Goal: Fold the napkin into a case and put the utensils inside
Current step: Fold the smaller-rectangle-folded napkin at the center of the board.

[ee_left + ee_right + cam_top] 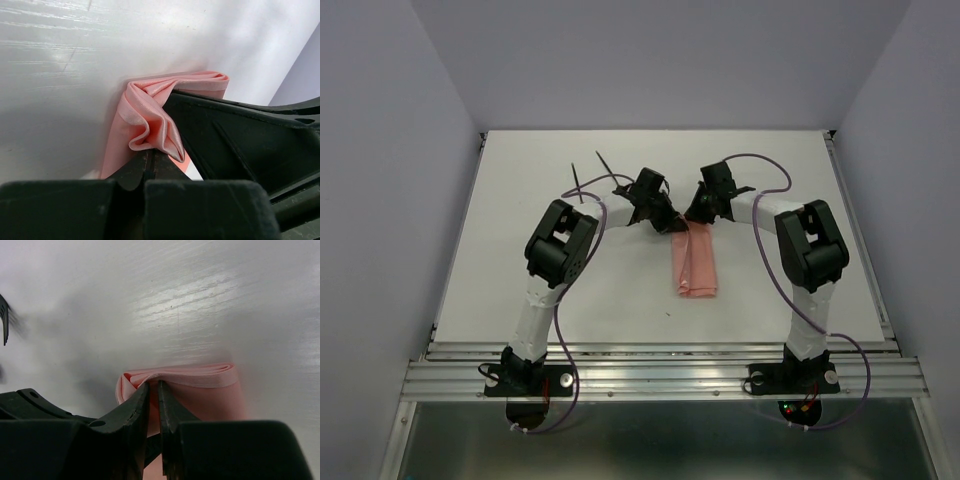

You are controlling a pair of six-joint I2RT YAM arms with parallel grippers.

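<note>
**Top view.** The far end of the napkin (pixel 695 265) is hidden under the left gripper (pixel 667 222) and right gripper (pixel 695 215), so the left gripper's pinch point can't be seen. The utensils (pixel 578 180) appear only as thin dark lines, too small to tell apart; their near ends pass behind the left arm (pixel 560 250).

**Left wrist view.** The right gripper (pixel 240 145) covers the napkin's (pixel 150 115) right side.

**Right wrist view.** The fork (pixel 4 325) is blurred and cut off by the left edge. The napkin's (pixel 200 390) near part runs behind the fingers (pixel 135 410).

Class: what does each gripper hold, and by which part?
The left gripper pinches the folded pink napkin at its far end, by a bunched corner; the right gripper holds nothing.
</note>
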